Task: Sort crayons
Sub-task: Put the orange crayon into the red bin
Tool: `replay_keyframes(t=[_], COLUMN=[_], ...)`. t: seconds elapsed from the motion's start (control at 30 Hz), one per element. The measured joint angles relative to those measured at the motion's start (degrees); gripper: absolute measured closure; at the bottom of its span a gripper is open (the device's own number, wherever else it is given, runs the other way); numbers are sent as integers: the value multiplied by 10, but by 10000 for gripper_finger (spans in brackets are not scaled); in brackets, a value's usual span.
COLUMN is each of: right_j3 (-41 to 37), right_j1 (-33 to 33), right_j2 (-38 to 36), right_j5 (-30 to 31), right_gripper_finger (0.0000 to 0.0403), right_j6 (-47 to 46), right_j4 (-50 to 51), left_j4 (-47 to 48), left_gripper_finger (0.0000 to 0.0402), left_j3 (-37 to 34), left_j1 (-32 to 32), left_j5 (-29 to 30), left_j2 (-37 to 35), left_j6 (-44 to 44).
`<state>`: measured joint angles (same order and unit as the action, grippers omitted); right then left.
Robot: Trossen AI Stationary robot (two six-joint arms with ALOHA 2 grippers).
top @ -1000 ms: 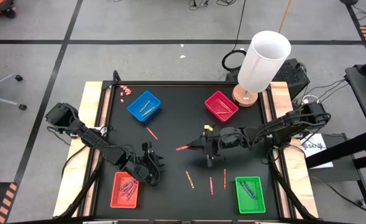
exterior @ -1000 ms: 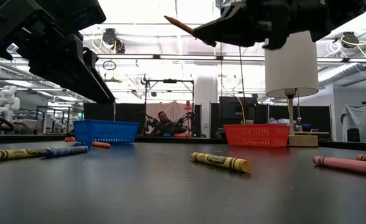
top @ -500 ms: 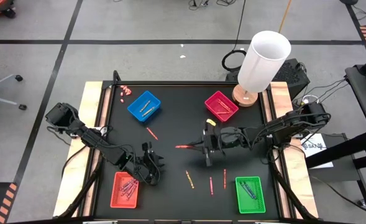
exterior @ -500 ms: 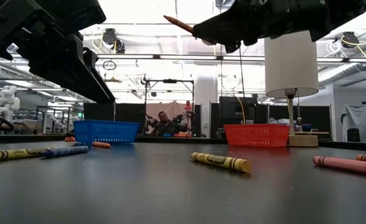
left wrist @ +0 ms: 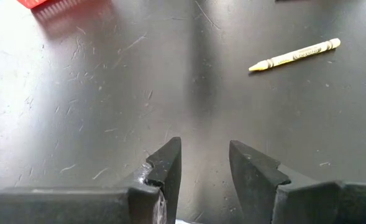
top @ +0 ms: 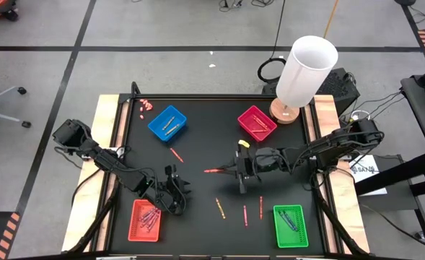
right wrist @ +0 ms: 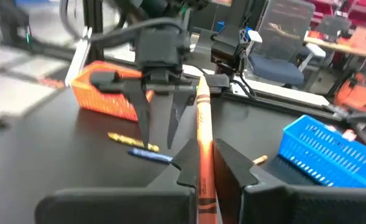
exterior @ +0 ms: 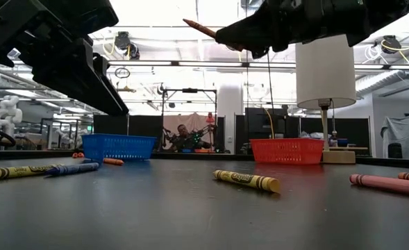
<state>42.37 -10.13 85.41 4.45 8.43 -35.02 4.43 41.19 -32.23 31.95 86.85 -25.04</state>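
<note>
Between the earlier high view and this one, the right gripper [top: 230, 170] has swung its load slightly: the thin orange-red wax crayon [top: 213, 171] it carries now points more squarely toward the table's left, and from table level the arm's dark bulk sits a little differently against the ceiling lights. Nothing else on the table has shifted.

That gripper is closed tight on the crayon, which juts forward from between its fingers well above the black table top [top: 198, 144], over the middle of the table. Held aloft and level like this, it looks ready to be carried to a tray, probably the shallow red plastic tray [top: 145, 220] at the near left or the magenta plastic tray [top: 257, 123] at the far right; which one is meant I cannot tell.

Left gripper [top: 170, 189] waits just beside the red tray, fingers parted and holding nothing, likely parked to leave the centre free.

Loose crayons lie near the front, among them a yellow paper-wrapped crayon [top: 220, 208]. Blue [top: 167, 123] and green [top: 291, 225] trays each already hold a few sticks.
</note>
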Motion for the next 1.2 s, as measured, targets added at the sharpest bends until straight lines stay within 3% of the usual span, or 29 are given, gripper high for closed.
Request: replay_keyframes(t=[0.17, 0.4, 0.57, 0.9, 1.2], right_j3=[0, 0, 0, 0, 0], right_j1=[1, 5, 22, 73, 119], right_j2=[0, 0, 0, -80, -171], right_j5=[32, 184, 273, 254, 255], right_gripper_finger=[388, 388, 388, 388, 388], right_j6=[113, 176, 171, 53, -31], right_j4=[20, 52, 133, 325, 439], left_j4=[0, 0, 0, 0, -1], left_gripper_finger=[268, 268, 268, 268, 268], left_j3=[0, 0, 0, 0, 0], left_j1=[0, 0, 0, 0, 0], left_j5=[0, 1, 1, 4, 5], left_j2=[0, 0, 0, 0, 0], left_j6=[0, 0, 0, 0, 0])
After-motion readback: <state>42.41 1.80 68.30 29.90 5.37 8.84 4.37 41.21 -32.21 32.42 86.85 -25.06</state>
